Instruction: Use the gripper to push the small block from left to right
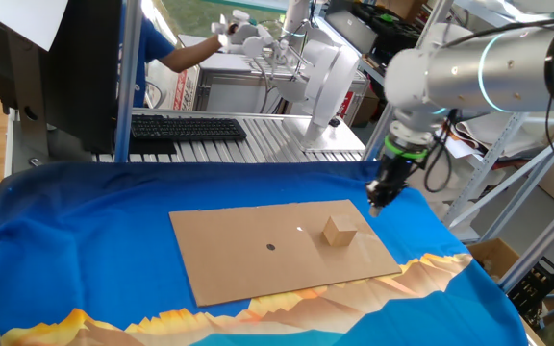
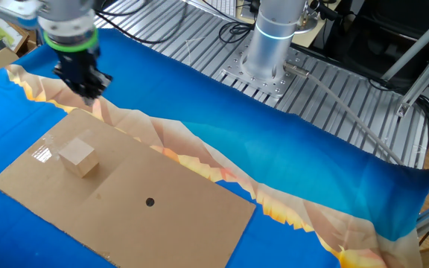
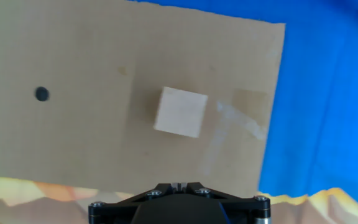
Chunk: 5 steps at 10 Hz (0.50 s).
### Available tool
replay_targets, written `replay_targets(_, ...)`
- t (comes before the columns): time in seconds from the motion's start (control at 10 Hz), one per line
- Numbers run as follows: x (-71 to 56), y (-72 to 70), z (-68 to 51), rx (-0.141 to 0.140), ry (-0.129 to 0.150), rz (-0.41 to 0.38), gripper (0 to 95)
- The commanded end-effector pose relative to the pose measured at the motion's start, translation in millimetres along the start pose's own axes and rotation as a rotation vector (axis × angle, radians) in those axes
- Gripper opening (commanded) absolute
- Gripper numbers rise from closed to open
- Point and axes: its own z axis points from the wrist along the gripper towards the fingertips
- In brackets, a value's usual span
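The small block [image 1: 338, 232] is a light tan wooden cube on the right part of a flat cardboard sheet [image 1: 248, 264]. It also shows in the other fixed view [image 2: 77, 157] and in the hand view [image 3: 180, 112]. The gripper [image 1: 378, 197] is black with a green ring above it. It hangs above the sheet's far right corner, apart from the block and touching nothing. In the other fixed view the gripper [image 2: 88, 91] is beyond the block. In the hand view its fingertips [image 3: 179, 185] are pressed together and hold nothing.
A black dot [image 1: 270, 246] marks the cardboard's middle. A blue cloth [image 1: 85, 250] with an orange pattern covers the table. A keyboard [image 1: 186, 127] and a person are behind it. The arm's base [image 2: 274, 45] stands on the slatted metal. A cardboard box [image 1: 493, 258] is at the right.
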Motion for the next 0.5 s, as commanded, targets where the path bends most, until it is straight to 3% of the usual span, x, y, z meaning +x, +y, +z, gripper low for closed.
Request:
replay_targets(0.1, -0.8, -16.9, -5.8, -0.001, 0.007, -0.018, 0.0)
replay_targets(0.5, 7.4, -27.4, -0.5, -0.007, 0.003, 0.005, 0.0)
